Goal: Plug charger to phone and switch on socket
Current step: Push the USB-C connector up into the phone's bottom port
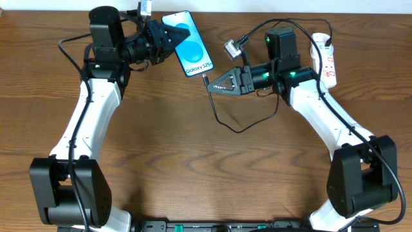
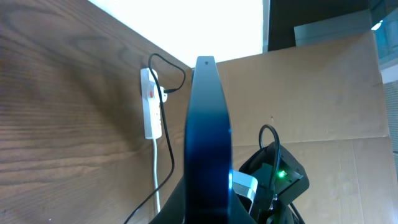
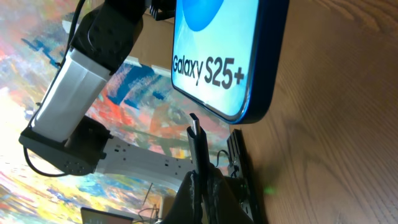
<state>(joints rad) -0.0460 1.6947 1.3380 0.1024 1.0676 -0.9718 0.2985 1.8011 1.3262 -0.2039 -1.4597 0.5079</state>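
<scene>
My left gripper (image 1: 166, 40) is clamped on the phone (image 1: 188, 44), whose screen reads "Galaxy S25+". My right gripper (image 3: 202, 182) pinches the charger (image 3: 198, 146) just under the phone's bottom edge, with a small gap between tip and edge. The socket (image 1: 325, 57) lies well right of the phone, by the table's far edge.

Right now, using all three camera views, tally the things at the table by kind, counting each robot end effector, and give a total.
Phone: 1
Charger cable: 1
Power strip: 1
End effectors: 2 (left end effector, right end effector)
Total: 5
</scene>
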